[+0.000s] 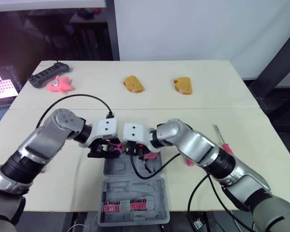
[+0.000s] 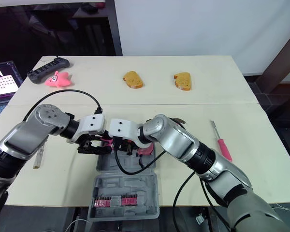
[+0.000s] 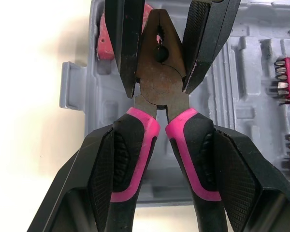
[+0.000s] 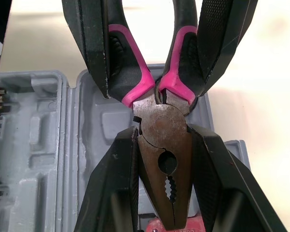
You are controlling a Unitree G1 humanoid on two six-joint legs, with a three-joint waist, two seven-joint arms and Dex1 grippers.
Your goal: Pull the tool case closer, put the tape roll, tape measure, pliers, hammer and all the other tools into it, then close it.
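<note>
Two grips on one pliers (image 3: 157,89), hovering above the open case (image 1: 135,189): pinched at the handles by left tool (image 3: 162,145), at the head by right tool (image 4: 164,145); lying crosswise, handles leftward.

— Can you see the pliers (image 3: 157,92) from overhead?
— Barely. The left gripper (image 1: 102,151) and right gripper (image 1: 138,153) cover them, plus part of the tool case (image 1: 135,191).
— Handle ends?
— Cut off in the left wrist view.

Table (image 1: 150,104), tool case (image 1: 130,191), screwdriver (image 1: 222,140), bread slices (image 1: 133,83), toy (image 1: 61,84)
</note>
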